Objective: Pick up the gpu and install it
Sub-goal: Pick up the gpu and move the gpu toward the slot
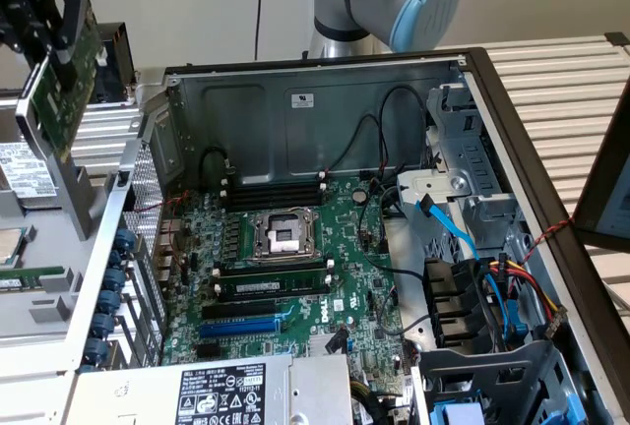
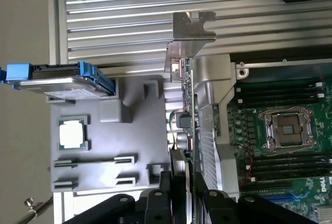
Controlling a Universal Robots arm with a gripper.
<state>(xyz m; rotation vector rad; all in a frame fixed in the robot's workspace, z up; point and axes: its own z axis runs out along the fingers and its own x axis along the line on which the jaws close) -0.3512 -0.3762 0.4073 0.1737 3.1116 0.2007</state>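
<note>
The gpu [image 1: 61, 86] hangs in the air at the exterior view's upper left, above and outside the open computer case [image 1: 315, 81]. Its green board faces the camera, tilted, with a metal bracket along its left edge. My gripper [image 1: 44, 12] is shut on its upper end. In the wrist view the gpu [image 2: 190, 105] shows edge-on between my black fingers [image 2: 174, 182], its metal bracket [image 2: 193, 27] at the far end. It hovers over the case wall, between the grey tray [image 2: 104, 182] and the motherboard [image 2: 290, 193].
The motherboard [image 1: 354, 248] lies in the case with a CPU socket [image 1: 281, 233], memory slots [image 1: 276, 189] and a blue slot [image 1: 241, 325]. The grey tray holds a CPU chip [image 2: 72, 133] and a blue-railed drive [image 2: 57, 81]. Coloured cables [image 1: 492, 287] crowd the case's right side; a power supply [image 1: 217, 391] sits in front.
</note>
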